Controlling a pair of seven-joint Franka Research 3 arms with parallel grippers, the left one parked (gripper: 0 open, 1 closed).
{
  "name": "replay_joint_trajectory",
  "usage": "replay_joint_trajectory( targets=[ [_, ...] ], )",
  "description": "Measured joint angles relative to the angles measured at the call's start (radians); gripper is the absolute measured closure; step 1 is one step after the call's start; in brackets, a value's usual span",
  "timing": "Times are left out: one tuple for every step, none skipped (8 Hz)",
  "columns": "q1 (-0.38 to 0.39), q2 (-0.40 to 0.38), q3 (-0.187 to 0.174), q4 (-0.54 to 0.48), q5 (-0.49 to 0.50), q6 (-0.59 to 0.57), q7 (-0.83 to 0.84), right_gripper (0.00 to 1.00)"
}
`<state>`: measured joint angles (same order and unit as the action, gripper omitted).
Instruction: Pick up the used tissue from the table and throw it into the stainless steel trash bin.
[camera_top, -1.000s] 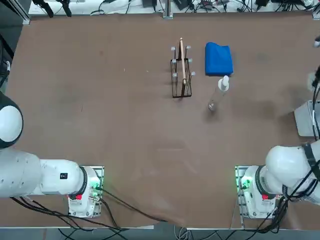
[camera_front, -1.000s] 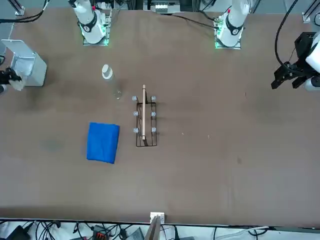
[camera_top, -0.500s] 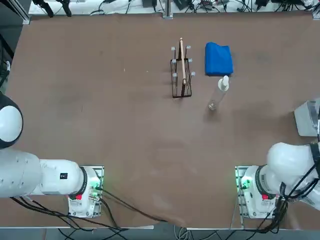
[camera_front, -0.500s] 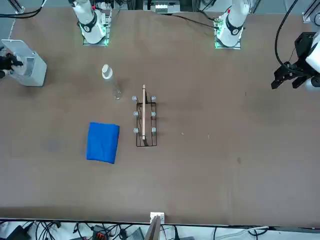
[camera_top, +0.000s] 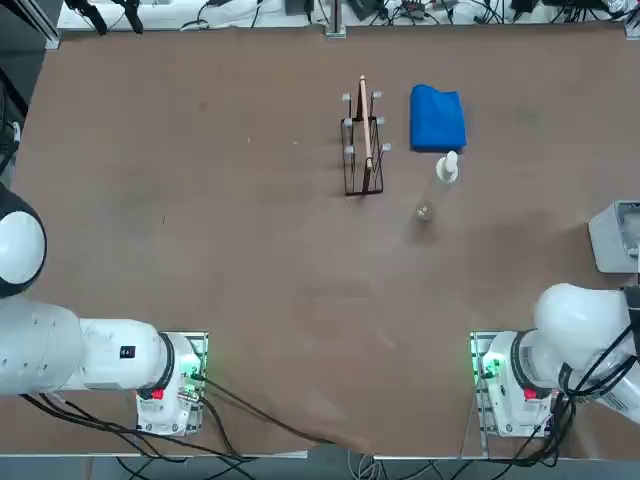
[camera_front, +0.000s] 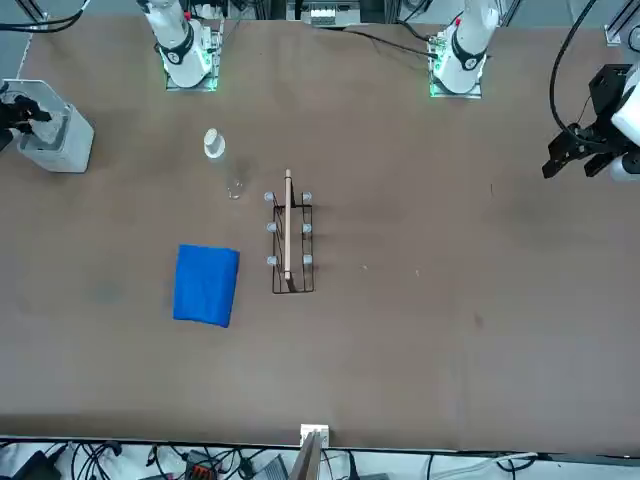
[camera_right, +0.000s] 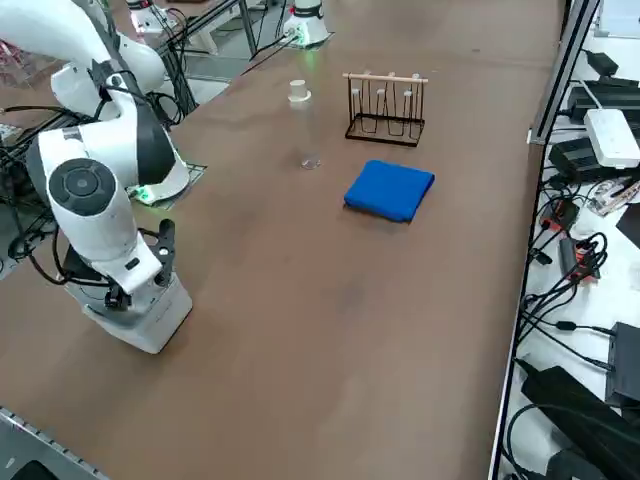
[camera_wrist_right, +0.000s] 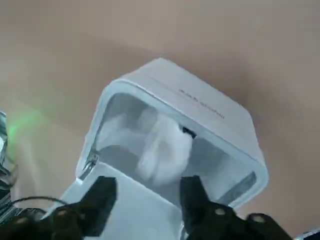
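- Top view: the trash bin (camera_top: 618, 236) is cut off by the picture's edge, with only a light grey corner showing on the table (camera_top: 250, 260). Well away from the bin, toward the middle of the table, stand a clear bottle (camera_top: 440, 180), a blue cloth (camera_top: 437, 118) and a wire rack (camera_top: 362, 145). The gripper and the tissue are out of sight here.
- Front view: the bin (camera_front: 52, 135) shows more fully. The right gripper (camera_front: 20, 110) hangs dark at the bin's rim, partly cut off, too small to read its fingers.
- Right side view: the arm's white wrist covers the top of the bin (camera_right: 145, 315), so its opening is hidden, but the gripper's dark fingers show just above the rim.
- Right wrist view: both fingers (camera_wrist_right: 97, 200) stand apart with nothing between them, directly over the open bin (camera_wrist_right: 200, 110). The tissue (camera_wrist_right: 162, 147), a blurred white lump, is inside the opening, clear of the fingers. Whether it rests on the bottom cannot be told.
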<state>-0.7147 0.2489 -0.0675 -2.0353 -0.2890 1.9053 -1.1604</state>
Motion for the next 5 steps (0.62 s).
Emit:
replay_joint_trajectory(
  targets=[
    [0.006,-0.001,0.007,0.008,0.0,0.0,0.0,0.01],
    [0.014,-0.005,0.011,0.02,0.0,0.0,0.0,0.0],
    [0.018,-0.012,0.022,0.037,0.001,-0.008,0.0,0.0],
    [0.021,-0.023,0.048,0.071,0.029,-0.037,0.0,0.0],
    [0.024,-0.034,0.091,0.131,0.094,-0.086,0.001,0.0]
  ],
)
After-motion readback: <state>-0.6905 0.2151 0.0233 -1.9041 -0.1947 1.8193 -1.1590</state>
